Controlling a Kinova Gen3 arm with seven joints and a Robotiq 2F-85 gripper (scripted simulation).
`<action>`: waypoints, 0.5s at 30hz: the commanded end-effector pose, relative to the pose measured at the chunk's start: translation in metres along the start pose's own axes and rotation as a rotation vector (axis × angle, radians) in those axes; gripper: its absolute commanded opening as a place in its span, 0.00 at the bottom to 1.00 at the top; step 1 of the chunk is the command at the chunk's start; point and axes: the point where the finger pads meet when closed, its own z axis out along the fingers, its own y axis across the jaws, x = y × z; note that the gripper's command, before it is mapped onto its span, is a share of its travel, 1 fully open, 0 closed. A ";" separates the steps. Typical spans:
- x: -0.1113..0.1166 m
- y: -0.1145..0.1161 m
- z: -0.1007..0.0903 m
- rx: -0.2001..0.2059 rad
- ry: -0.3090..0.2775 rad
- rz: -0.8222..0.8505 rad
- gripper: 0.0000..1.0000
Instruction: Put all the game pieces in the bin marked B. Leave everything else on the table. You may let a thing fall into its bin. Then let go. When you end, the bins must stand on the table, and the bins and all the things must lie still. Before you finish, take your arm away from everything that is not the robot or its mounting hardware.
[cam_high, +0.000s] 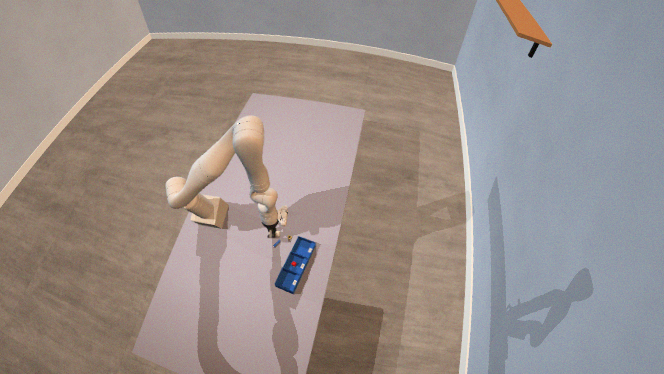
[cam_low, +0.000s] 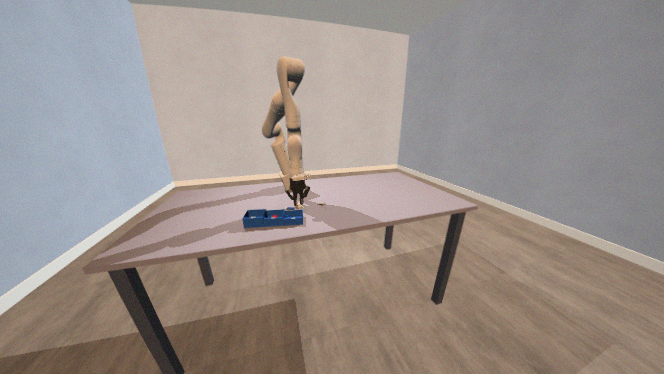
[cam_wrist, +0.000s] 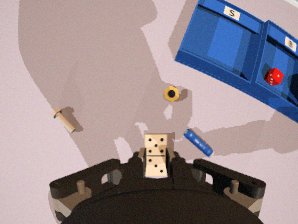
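My gripper (cam_wrist: 155, 155) is shut on a cream domino with black dots (cam_wrist: 156, 155), just above the table top. In the top and exterior views the gripper (cam_high: 272, 231) (cam_low: 299, 201) stands just beyond the near end of the blue bin row (cam_high: 296, 264) (cam_low: 273, 218). The bin row also shows at the upper right of the wrist view (cam_wrist: 240, 43), with a red game piece (cam_wrist: 273, 76) (cam_high: 294, 263) in its middle compartment. The middle compartment is marked B.
On the table near the gripper lie a small brass ring (cam_wrist: 172, 94) (cam_high: 289, 237), a small blue stick (cam_wrist: 197, 141) (cam_high: 276, 243) and a short wooden peg (cam_wrist: 67, 119). The arm's base (cam_high: 210, 211) stands at the table's left side.
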 end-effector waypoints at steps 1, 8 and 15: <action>0.000 0.000 -0.003 0.000 0.001 0.000 0.21; 0.000 0.000 -0.027 0.000 0.001 0.000 0.21; 0.000 0.000 -0.043 0.000 0.001 0.000 0.21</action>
